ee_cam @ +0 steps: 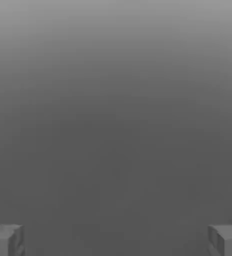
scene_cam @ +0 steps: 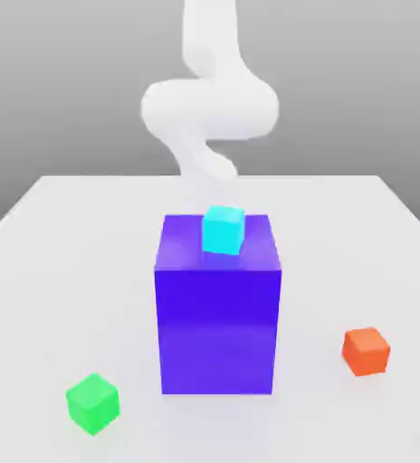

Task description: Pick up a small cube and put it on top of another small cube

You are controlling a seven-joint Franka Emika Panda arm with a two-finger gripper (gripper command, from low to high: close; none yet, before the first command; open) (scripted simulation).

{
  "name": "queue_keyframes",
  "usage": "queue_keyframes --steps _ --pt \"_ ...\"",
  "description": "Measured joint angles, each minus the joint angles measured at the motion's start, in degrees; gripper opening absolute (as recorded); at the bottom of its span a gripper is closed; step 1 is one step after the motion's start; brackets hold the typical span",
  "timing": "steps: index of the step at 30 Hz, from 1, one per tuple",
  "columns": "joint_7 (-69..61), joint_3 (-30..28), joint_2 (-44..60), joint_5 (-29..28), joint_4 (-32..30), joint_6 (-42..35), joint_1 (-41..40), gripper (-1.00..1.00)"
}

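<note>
The step in hand is judged to be the approach to a small cube, with nothing yet grasped. The cyan cube [scene_cam: 223, 230] is seen just above the centre of the exterior view, resting on the top face of the tall blue block [scene_cam: 217, 307], near that face's middle and directly below the white arm [scene_cam: 209, 108] in the upper middle of the frame. Being nearest the arm, it is judged the likeliest pick. For a clean grasp, the gripper [ee_cam: 116, 240] should be brought down squarely over it, with the fingers lined up on two opposite faces and closed only once the cube sits well between them, so that it is not nudged off the block. The green cube [scene_cam: 92, 402] at the lower left and the orange cube [scene_cam: 366, 351] at the lower right lie on the white table [scene_cam: 60, 262], well apart from each other and from the block; either could serve as the base, and the carried cube should be lowered flat and centred before release. In the hand view the fingertips [ee_cam: 5, 240] are seen at the two lower corners, spread wide, with nothing held between them and nothing touched.
</note>
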Motion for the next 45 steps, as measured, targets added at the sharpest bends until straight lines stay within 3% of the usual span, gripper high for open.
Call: queue_keyframes --steps 16,25,34,38,39,45 --pt "30.48 18.39 33.46 -13.89 5.27 4.69 -3.95 0.00" --pt "47.16 20.23 52.02 -21.20 8.18 7.37 2.23 0.00" --pt "58.62 20.98 67.91 -20.51 10.47 12.12 9.23 0.00" --pt "62.22 17.85 75.97 -23.41 12.47 17.26 12.64 0.00" --pt "62.79 17.08 77.46 -24.19 12.87 18.30 13.26 -1.00" --pt "63.04 16.66 78.19 -24.51 13.07 18.97 13.62 -1.00"
